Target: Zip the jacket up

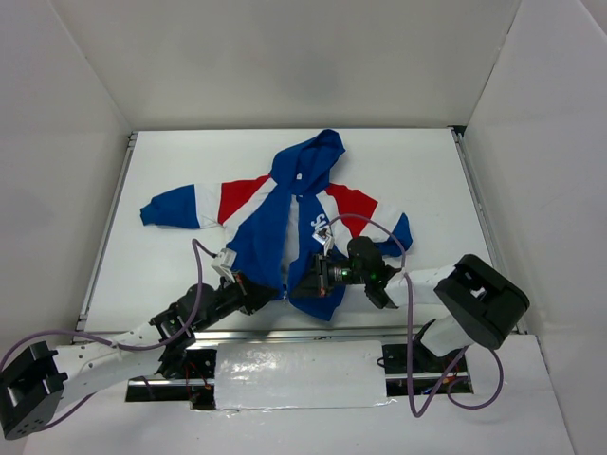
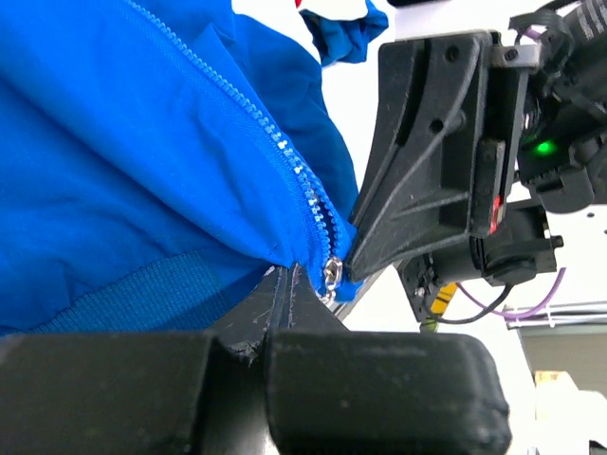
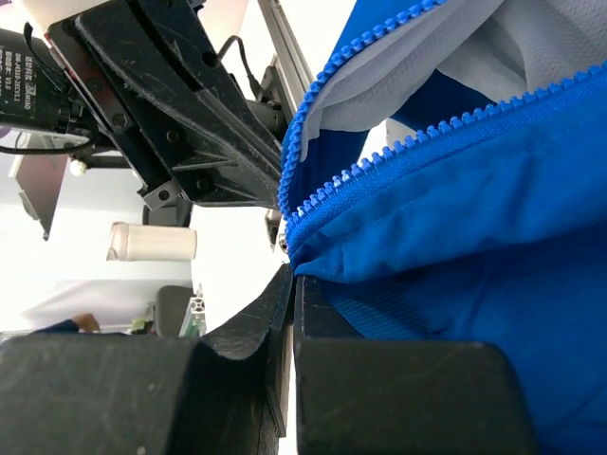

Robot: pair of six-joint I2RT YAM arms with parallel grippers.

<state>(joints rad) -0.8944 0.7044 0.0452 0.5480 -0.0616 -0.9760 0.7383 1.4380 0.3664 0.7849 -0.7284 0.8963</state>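
- Left claw (image 2: 287,277) pressed together, pinching the jacket (image 1: 254,242) hem at the zip's foot, just beside the metal slider (image 2: 331,272).
- Right claw (image 3: 292,277) also pressed together, pinching blue hem under a row of teeth (image 3: 398,152).
- Claws meet nearly tip to tip at the hem.
- Jacket flat on worktop (image 1: 427,180), hood on far side, sleeves spread, front parted, white lining showing.

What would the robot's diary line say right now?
left gripper: shut on jacket hem | right gripper: shut on jacket hem | zipper: unzipped
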